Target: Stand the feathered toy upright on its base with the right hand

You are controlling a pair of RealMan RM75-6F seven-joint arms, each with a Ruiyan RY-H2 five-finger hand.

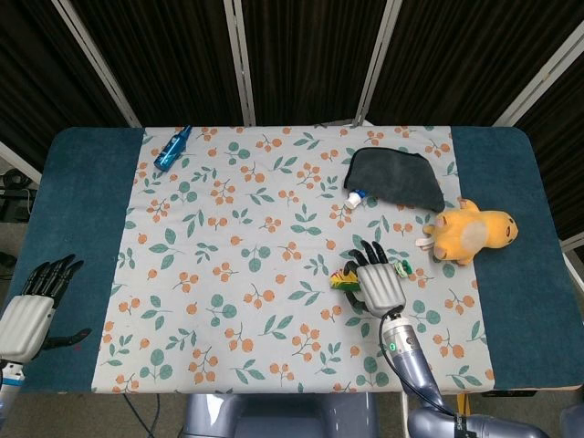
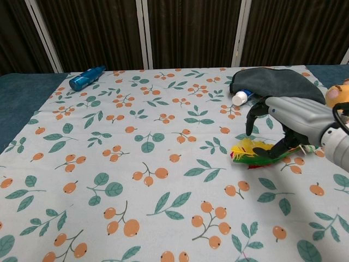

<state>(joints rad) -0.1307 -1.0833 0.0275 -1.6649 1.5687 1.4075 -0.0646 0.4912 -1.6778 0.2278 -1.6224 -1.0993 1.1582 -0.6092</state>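
Observation:
The feathered toy [image 1: 346, 279] lies on its side on the floral cloth, yellow, green and red feathers pointing left, its green and white base [image 1: 402, 267] to the right. My right hand [image 1: 377, 282] hovers over the toy's middle with fingers spread and holds nothing. In the chest view the right hand [image 2: 292, 123] arches just above the toy [image 2: 251, 150], its thumb down beside the feathers; contact cannot be judged, and the base is hidden behind the hand. My left hand [image 1: 33, 307] rests at the near left edge of the table, fingers extended, empty.
An orange plush animal [image 1: 473, 232] lies right of the toy. A dark grey cloth [image 1: 394, 178] sits behind it with a small white bottle [image 1: 355, 197] at its edge. A blue bottle [image 1: 172, 149] lies at the far left.

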